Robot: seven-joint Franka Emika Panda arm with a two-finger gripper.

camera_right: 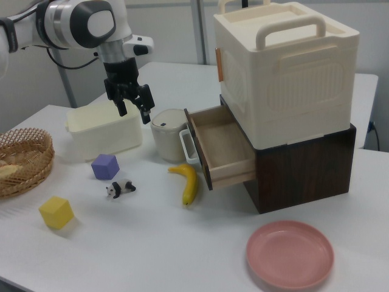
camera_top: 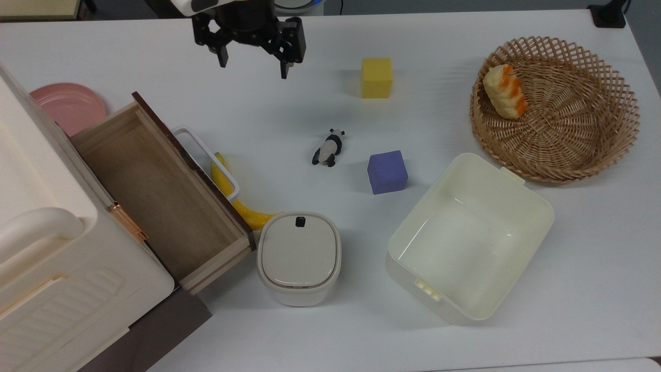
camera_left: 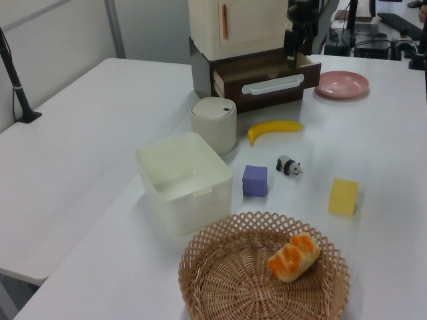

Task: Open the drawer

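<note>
drawer (camera_top: 155,191) pulled out, nothing held.
gripper (camera_top: 251,57) is raised above the table (camera_top: 330,320) with fingers apart, well clear of the white handle (camera_top: 206,157); drawer is seen at the top view's left, banana (camera_top: 232,194) just beside its front.

The drawer (camera_top: 155,196) stands pulled out of its cabinet (camera_right: 304,164), under a lidded storage box (camera_right: 285,67). In the top view, a banana (camera_top: 232,199) lies just beside its handle (camera_top: 206,160), and a lidded container (camera_top: 298,258) sits at its lower right corner. To the top view's right lie a panda figure (camera_top: 328,148), two cubes (camera_top: 387,172) and an open bin (camera_top: 467,237); a basket (camera_top: 604,150) holds bread (camera_top: 505,92).
</note>
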